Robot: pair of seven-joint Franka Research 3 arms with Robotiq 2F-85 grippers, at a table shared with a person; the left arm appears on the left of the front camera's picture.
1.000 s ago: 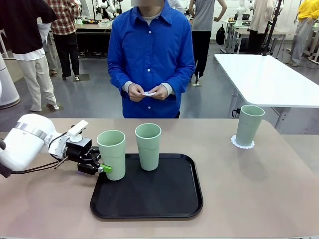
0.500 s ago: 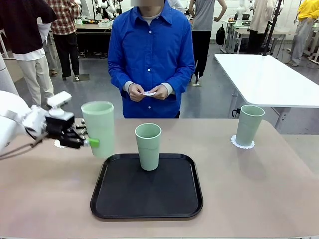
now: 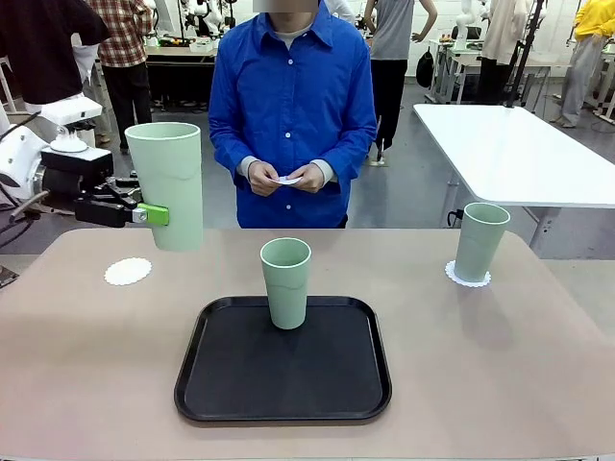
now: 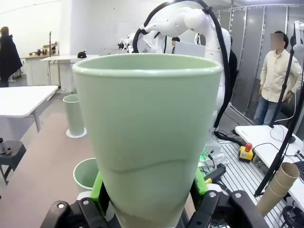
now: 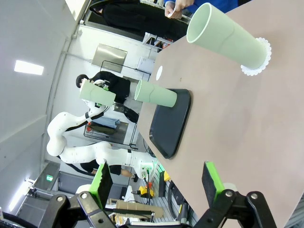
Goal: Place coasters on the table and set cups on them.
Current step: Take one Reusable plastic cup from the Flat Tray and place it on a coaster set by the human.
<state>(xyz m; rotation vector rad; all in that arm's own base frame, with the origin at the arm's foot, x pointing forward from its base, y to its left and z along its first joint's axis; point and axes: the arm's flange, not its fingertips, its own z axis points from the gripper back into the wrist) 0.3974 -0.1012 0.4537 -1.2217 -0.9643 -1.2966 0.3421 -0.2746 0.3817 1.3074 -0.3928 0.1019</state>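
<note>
- Right gripper (image 5: pixel 156 183): jaws spread wide, nothing between them.
- Nearest on the beige-pink table (image 3: pixel 500 375) is a black rounded plastic tray (image 3: pixel 283 384). A tall mint-green plastic cup (image 3: pixel 286 283) stands at its 12 o'clock end.
- 10 o'clock from the tray: a bare white lacy paper coaster (image 3: pixel 128 272).
- 2 o'clock: second mint cup (image 3: pixel 479 242), sitting on its own coaster (image 3: pixel 468 279).
- Left gripper (image 3: pixel 154 215) is clamped on a third cup (image 3: pixel 165 182), upright in the air near the bare coaster.
- 12 o'clock, far side: a blue-shirted person, hands (image 3: pixel 285 177) together around something small and white.
</note>
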